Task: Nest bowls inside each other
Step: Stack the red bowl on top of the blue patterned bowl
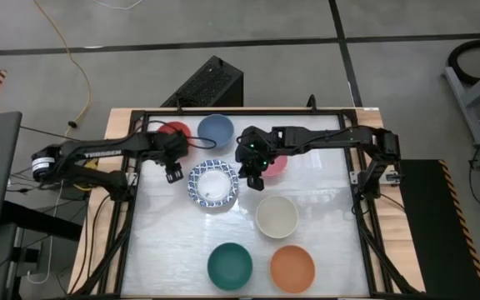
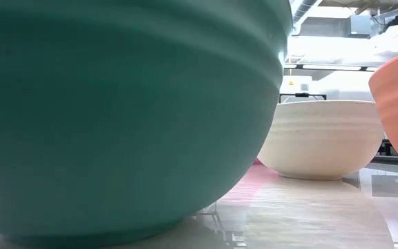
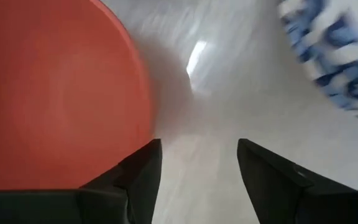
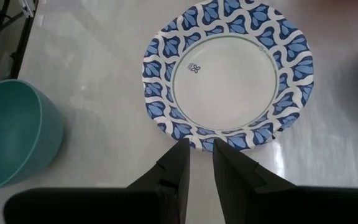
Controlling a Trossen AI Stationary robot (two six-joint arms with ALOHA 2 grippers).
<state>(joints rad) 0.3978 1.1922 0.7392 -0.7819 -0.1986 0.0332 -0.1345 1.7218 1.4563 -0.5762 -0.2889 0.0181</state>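
Observation:
My left gripper (image 3: 197, 163) is open over bare table, between the red bowl (image 3: 55, 93) and the white bowl with the blue-patterned rim (image 3: 340, 62). In the high view it (image 1: 173, 172) stands just left of that patterned bowl (image 1: 214, 185) and on the near side of the red bowl (image 1: 176, 131). My right gripper (image 4: 201, 155) hangs above the patterned bowl's rim (image 4: 229, 74), with a narrow gap between its fingers and nothing in it. In the high view it (image 1: 253, 177) stands right of that bowl. The right arm partly hides the pink bowl (image 1: 278, 165).
A blue bowl (image 1: 215, 128) stands at the far side beside the red one. A cream bowl (image 1: 277, 216) sits right of centre, and green (image 1: 229, 265) and orange (image 1: 292, 268) bowls sit near the front edge. A black frame (image 1: 365, 242) borders the table.

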